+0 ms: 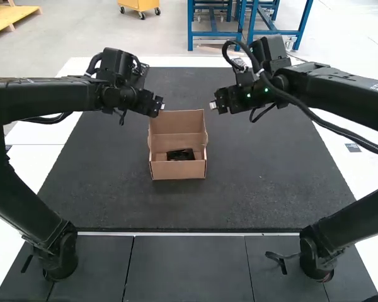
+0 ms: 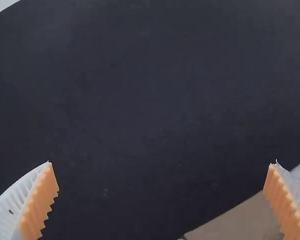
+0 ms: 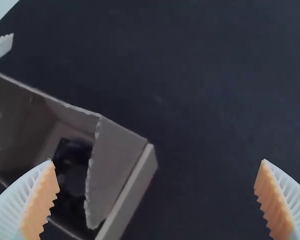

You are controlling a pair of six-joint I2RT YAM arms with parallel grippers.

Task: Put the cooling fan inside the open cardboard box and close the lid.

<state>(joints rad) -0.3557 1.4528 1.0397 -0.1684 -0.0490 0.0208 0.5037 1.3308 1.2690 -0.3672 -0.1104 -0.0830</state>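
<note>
The fan (image 1: pixel 180 154) lies down inside the box (image 1: pixel 176 168) — a small black thing at the bottom. The box stands in the middle of the black mat (image 1: pixel 271 182), top open, its lid (image 1: pixel 176 121) standing up at the back. The left hand (image 1: pixel 159 105) hangs near the box's back left corner and the right hand (image 1: pixel 214 106) near the back right corner — both spread wide, holding nothing.

- walls of the box (image 1: pixel 178 168) are hiding most of the fan (image 1: pixel 179 154), so it's just looking like a dark lump
- left wrist view's edge is cutting off all but one box corner
</note>
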